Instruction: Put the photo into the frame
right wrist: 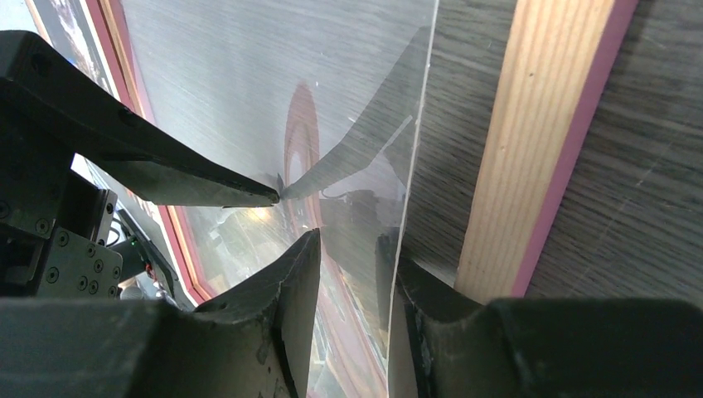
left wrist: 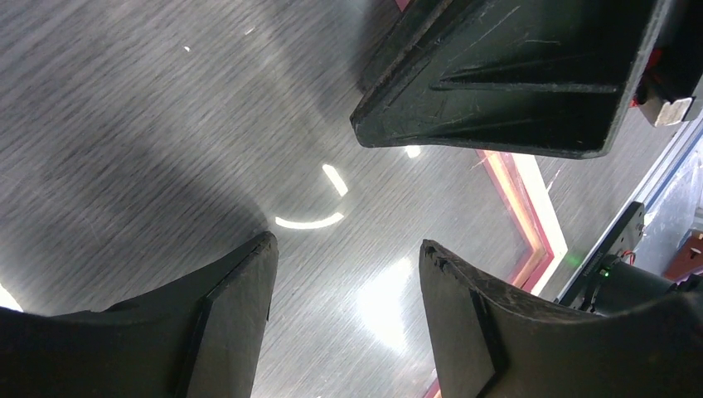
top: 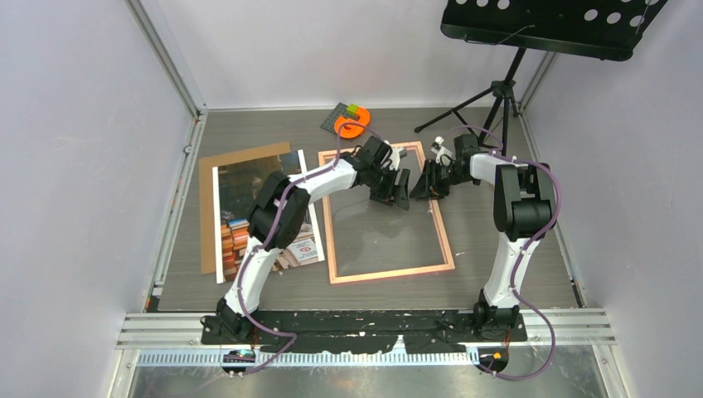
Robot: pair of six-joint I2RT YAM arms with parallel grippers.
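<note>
The photo (top: 236, 217) lies flat at the left side of the tabletop (top: 530, 265), on top of a brown backing board (top: 207, 211), and the left arm crosses over a part of it. It is a thin paper print, so I expect it to be light, easy to bend and easy to crease; I would take it at the white border and slide it, not pinch the middle. The frame (top: 390, 272) lies just beside it, in the centre, with its clear pane (right wrist: 249, 83) inside. The pane looks smooth, slippery and rather delicate. The right pincer (right wrist: 348, 245) has its jaws a little apart around the pane's edge, not pressing on it. The left pincer (left wrist: 348, 249) hangs over the pane with its jaws apart and nothing between them.
</note>
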